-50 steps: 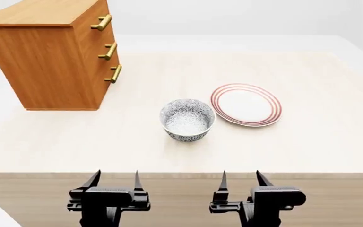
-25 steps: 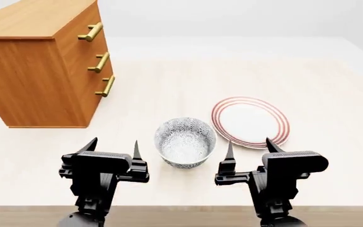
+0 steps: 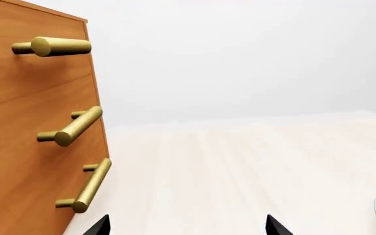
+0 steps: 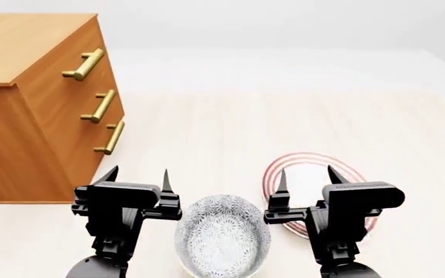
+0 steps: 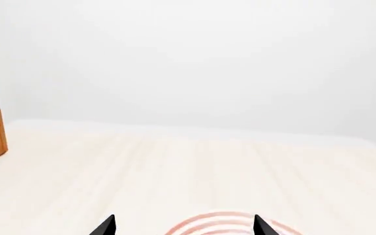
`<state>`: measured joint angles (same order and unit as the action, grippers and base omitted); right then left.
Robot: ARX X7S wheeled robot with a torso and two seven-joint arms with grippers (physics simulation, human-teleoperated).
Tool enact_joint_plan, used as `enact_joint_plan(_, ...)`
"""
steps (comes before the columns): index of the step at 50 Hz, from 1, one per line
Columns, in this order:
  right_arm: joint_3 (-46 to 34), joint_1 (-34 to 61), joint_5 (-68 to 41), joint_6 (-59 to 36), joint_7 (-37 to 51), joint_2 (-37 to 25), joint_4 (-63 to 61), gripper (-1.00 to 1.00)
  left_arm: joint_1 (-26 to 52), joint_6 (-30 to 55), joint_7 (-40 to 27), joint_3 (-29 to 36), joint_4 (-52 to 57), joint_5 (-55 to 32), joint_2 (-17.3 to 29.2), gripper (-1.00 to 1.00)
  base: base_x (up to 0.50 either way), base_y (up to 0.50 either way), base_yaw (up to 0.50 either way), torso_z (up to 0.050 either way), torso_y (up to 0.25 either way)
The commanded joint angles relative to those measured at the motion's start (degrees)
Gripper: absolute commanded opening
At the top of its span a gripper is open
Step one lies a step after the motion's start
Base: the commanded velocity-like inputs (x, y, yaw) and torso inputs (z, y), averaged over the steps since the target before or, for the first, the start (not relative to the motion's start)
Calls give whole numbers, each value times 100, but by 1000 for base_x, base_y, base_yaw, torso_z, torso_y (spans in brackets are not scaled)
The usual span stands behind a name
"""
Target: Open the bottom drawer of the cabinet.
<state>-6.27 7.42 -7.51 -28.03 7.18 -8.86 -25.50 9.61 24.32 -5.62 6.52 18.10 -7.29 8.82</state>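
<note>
The orange-brown wood cabinet [image 4: 21,110] stands at the left on the table, all three drawers shut. The bottom drawer [image 4: 91,159] carries the lowest brass bar handle [image 4: 114,138]; that handle also shows in the left wrist view [image 3: 91,186]. My left gripper [image 4: 139,178] is open and empty, near the cabinet's lower front corner, a short way in front of the bottom handle. In the left wrist view only its fingertips [image 3: 100,226] show. My right gripper [image 4: 307,176] is open and empty above the plate.
A patterned grey bowl [image 4: 222,237] sits between my two arms at the near edge. A white plate with red rings [image 4: 307,174] lies under the right gripper and shows in the right wrist view [image 5: 221,224]. The light wood table [image 4: 222,116] stretches beyond.
The view has moved forward and closer to the cabinet. Both grippers have advanced over the table and now flank the bowl, the left one nearer the drawers. Both stay open.
</note>
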Motion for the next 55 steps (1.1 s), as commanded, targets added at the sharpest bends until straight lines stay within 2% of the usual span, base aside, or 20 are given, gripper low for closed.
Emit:
enact_joint_plan(1,-42,13,-40,42,47,-30,51,100,16,-33,-52,25,-58,-39,36,100,500,0,0,0,0)
enact_joint_plan(14,-81,8,-54,69,134,-65,46,100,4,-42,-106,51,-62,-96,70,100,476,0,0,0,1)
enact_joint_plan(23,-96,-16,-59,138,180,-104,61,100,-18,32,-52,99,84,-203,127,100,0,0,0,0,0)
enact_joint_plan(30,-135,-10,-52,113,218,-135,49,100,391,712,-451,432,412,424,308,100,0,0,0,0,0)
enact_joint_plan(34,-149,1,-60,123,227,-150,64,100,797,1240,-217,566,560,399,481,100,0,0,0,0,0)
enact_joint_plan(37,-165,18,-63,135,234,-159,77,100,1093,1140,-283,724,252,651,575,100,0,0,0,0,0)
enact_joint_plan(40,-159,25,-77,150,240,-172,88,100,1482,1971,-245,1157,-16,1014,753,100,0,0,0,0,0)
enact_joint_plan(45,-166,36,-93,155,260,-183,88,100,1674,1912,-454,1624,-699,1476,861,100,0,0,0,0,0)
enact_joint_plan(55,-147,18,-162,185,290,-206,52,100,1845,1741,-552,1889,-1493,1660,872,100,0,0,0,0,0)
